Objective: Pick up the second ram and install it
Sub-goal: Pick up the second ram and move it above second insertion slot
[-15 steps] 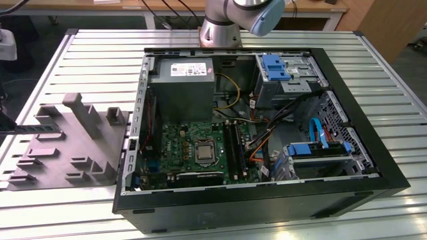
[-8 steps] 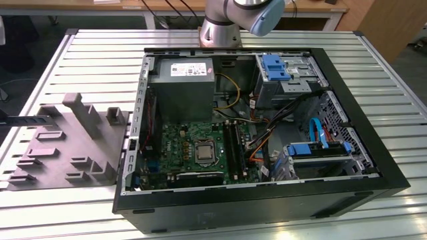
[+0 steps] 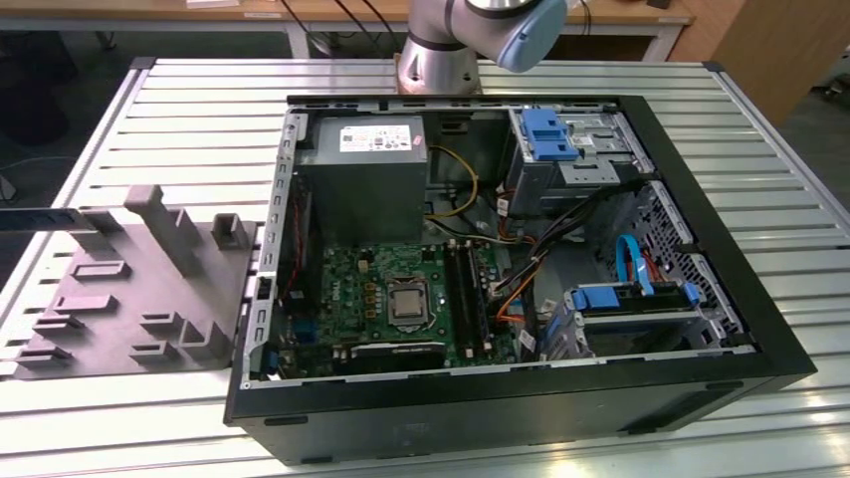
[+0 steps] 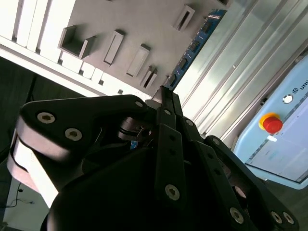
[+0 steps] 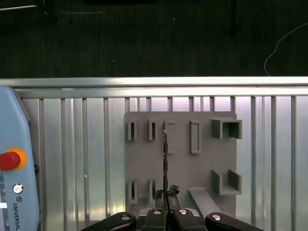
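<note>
- Step in hand, judged: carrying the second ram. The robot's black two-fingered gripper (image 5: 166, 192) has its jaws drawn narrow and clamped on one end of the slim, dark blue-green memory stick (image 5: 165, 159). In the second wrist view the stick (image 4: 195, 45) runs straight out from the gripper (image 4: 162, 91).
- Location: the stick hangs over the grey moulded parts fixture (image 5: 183, 168) and appears apart from it. This is well away from the green motherboard (image 3: 358, 289) inside the open black computer case (image 3: 531, 398).
- Doing it well, as a judgement:
  - The thin board offers little to grip, so the clamp should stay square on its flat faces.
  - Any twist would spoil alignment with a long black slot.
  - Travel must clear the case wall.
  - Seating calls for even, straight pressure.
- Counts:
  - one memory stick in the jaws;
  - one fixture (image 3: 119, 299) on the ribbed aluminium tabletop (image 3: 531, 85);
  - one case, one motherboard and one grey power supply box (image 3: 365, 169);
  - one red stop button (image 5: 7, 159) on a pale blue pendant (image 5: 14, 125);
  - two box-shaped pockets on the fixture in the first wrist view.
- The number of memory slots cannot be told.
</note>
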`<action>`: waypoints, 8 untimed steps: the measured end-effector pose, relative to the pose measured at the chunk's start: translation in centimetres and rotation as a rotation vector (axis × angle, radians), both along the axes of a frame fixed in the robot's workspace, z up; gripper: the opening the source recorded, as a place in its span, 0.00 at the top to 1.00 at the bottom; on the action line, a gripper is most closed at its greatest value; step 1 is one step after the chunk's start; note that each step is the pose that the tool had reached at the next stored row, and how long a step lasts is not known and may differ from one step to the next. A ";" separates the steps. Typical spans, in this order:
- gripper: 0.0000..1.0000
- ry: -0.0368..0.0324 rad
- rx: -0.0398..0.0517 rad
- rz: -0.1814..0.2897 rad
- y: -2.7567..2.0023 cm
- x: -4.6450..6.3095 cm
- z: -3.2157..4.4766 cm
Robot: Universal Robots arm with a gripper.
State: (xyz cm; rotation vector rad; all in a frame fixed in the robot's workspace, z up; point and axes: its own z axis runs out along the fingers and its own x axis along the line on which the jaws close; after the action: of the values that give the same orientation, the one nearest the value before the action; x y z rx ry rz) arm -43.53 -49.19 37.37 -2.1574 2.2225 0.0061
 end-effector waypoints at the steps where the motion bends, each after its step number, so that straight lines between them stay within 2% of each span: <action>1: 0.88 -0.0001 0.0001 0.000 0.03 0.0 0.35; 8: 0.88 0.0000 0.0000 0.000 0.22 0.0 2.86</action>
State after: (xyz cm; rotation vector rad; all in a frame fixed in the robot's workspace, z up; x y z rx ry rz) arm -43.53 -48.96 40.23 -2.1574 2.2224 0.0061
